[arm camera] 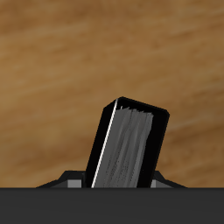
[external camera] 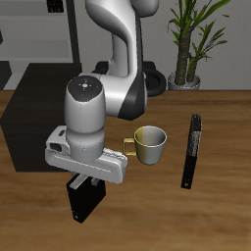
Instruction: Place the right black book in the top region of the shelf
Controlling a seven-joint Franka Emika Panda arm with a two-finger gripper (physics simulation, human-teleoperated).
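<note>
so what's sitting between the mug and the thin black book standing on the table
Nothing: in the exterior view only bare wooden table separates the mug from the thin black book. The wrist view doesn't show that stretch.

A wooden table (external camera: 221, 211) carries a black shelf (external camera: 34, 127), a yellowish mug (external camera: 149, 145) and a thin black book (external camera: 191, 150) standing upright.
</note>
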